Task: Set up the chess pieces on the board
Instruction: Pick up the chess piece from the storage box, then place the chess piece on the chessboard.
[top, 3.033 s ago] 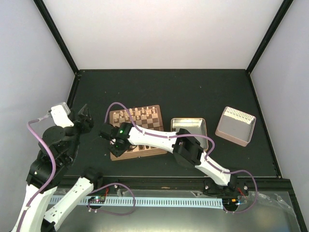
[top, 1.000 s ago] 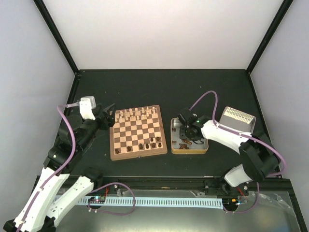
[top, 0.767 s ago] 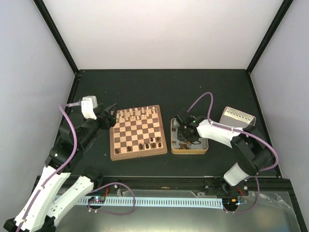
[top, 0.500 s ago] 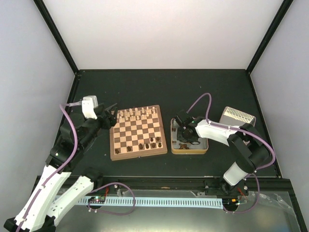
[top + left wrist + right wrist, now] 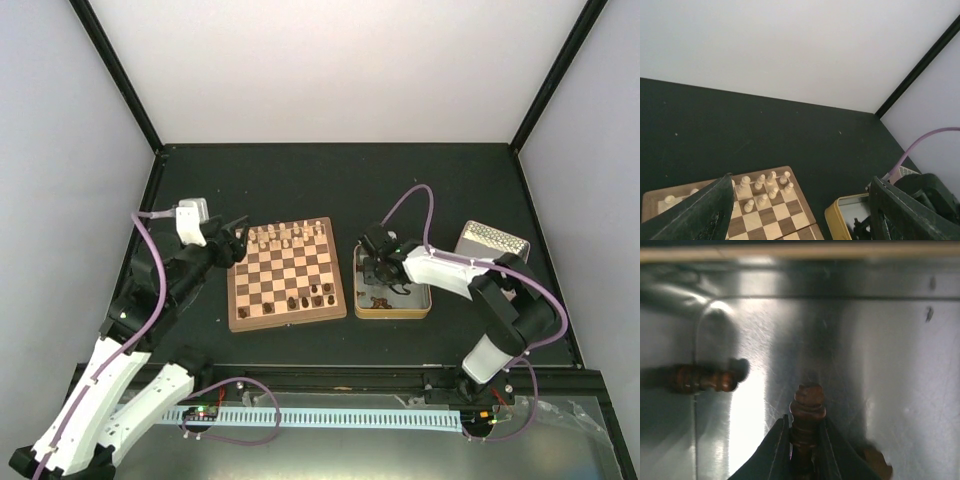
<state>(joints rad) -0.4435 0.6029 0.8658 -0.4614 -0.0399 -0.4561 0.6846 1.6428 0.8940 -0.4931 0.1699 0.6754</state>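
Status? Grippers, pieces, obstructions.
Left gripper open, hovering by board. Right gripper pinching dark piece in tin. Nothing visibly blocking.

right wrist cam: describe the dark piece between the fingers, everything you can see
The dark chess piece is glossy reddish-brown turned wood: a rounded knob over stacked rings. It is inside the metal tin, gripped on both sides of its lower body by the fingers of the right gripper. Its base is hidden behind them.
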